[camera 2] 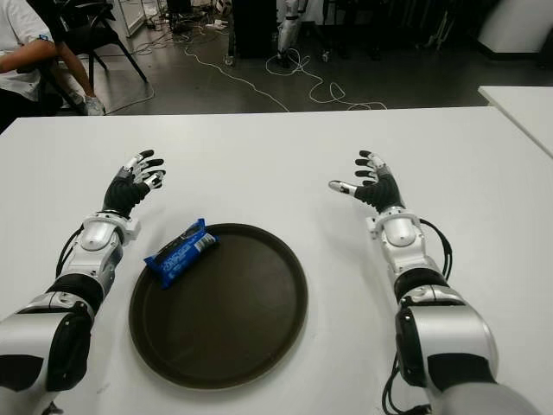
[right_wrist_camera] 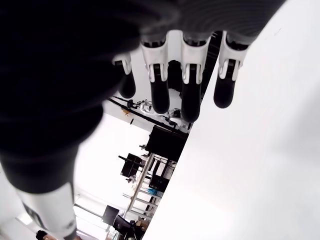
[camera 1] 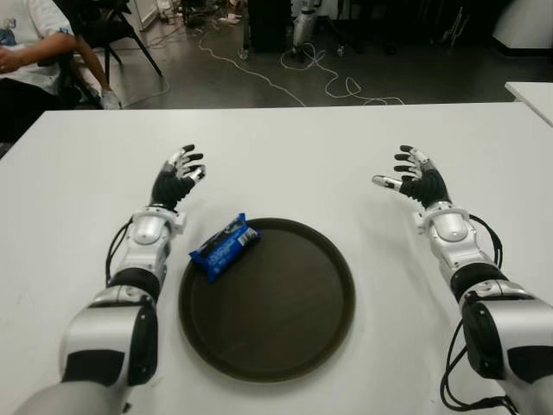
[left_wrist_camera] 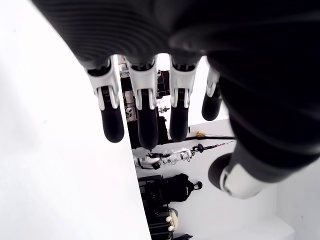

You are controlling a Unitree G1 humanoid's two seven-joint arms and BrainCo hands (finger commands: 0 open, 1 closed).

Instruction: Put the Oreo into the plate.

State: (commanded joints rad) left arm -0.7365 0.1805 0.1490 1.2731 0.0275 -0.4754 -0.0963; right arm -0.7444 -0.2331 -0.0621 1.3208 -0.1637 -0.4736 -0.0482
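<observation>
Blue Oreo pack [camera 1: 224, 245] lying half on the rim of the round brown plate [camera 1: 285, 346], at the plate's far left edge, tilted, one end on the plate and the other end over the white desk [camera 1: 285, 156]. Not held by anything. Sits just near and to the right of the left forearm, closer to the robot than the left hand [camera 1: 178, 179].

Left hand out over the desk, beyond the pack and a little to its left, well apart from it. Fingers [left_wrist_camera: 142, 112] spread and loose, nothing in them. Right hand [camera 1: 413, 178] far over on the other side of the plate, also up past it, fingers [right_wrist_camera: 191, 95] spread wide, thumb out toward the middle, holding nothing. Cannot tell if either hand touches the desk.

White writing on the pack, too small to read clearly. No other words readable.

Plate bare apart from the pack's end on it.

Behind the desk, dark floor with white cables [camera 1: 320, 73] looping across it. Person [camera 1: 30, 43] sitting at the far left, cut off by the picture edge. Corner of another white desk [camera 1: 531, 95] at the far right, mostly cut off. Dark things at the back, hard to make out.
</observation>
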